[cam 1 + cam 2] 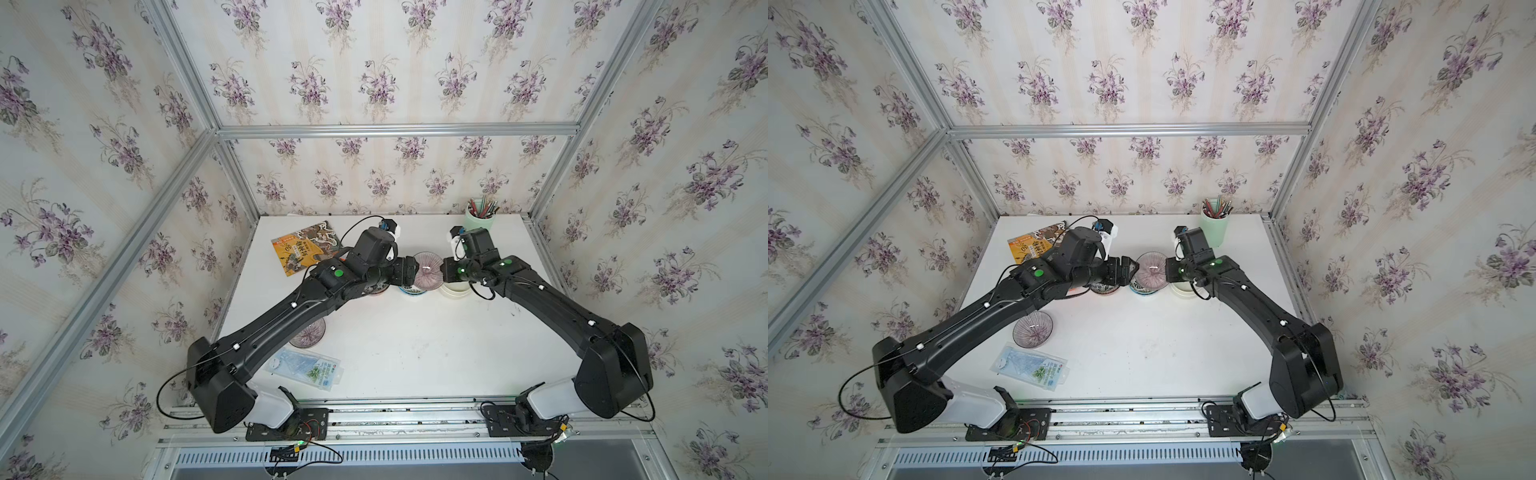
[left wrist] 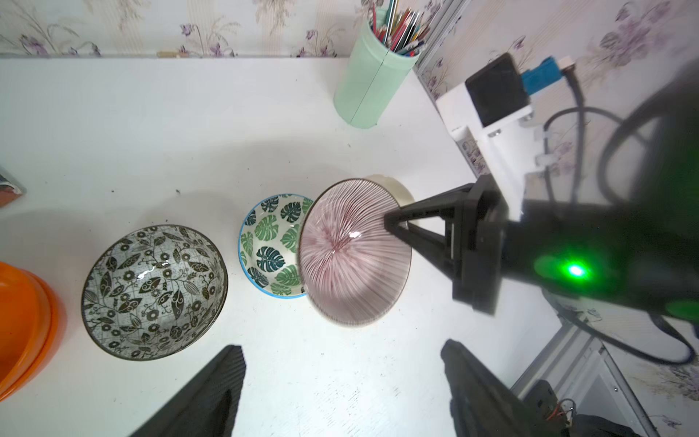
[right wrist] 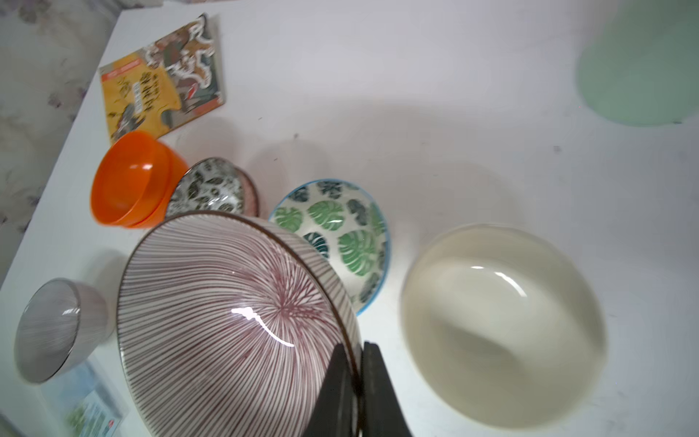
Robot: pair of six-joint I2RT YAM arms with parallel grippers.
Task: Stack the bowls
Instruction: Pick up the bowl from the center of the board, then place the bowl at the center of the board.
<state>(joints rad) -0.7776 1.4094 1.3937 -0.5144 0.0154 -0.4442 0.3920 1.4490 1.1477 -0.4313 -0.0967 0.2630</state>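
Your right gripper (image 3: 357, 348) is clamped on the rim of a purple radial-striped glazed bowl (image 3: 234, 321), one finger inside and one outside. It holds the bowl tilted and off the table (image 1: 1142, 353), at about 12 o'clock from the table's middle in both top views. Your left gripper (image 2: 342, 344) stands wide apart and holds nothing, just at the bowl's 9 o'clock side.

The bowl looks stiff, brittle and slick, with real weight for such a thin pinch. It will likely pivot in the grip, so move gently and set it down level. The rim is the only sensible hold.

Its matching striped bowl (image 1: 1032, 329) sits well apart at about 8 o'clock. The green leaf-print bowl (image 3: 333, 234) and plain cream bowl (image 3: 503, 325) lie just beneath and beside the load.
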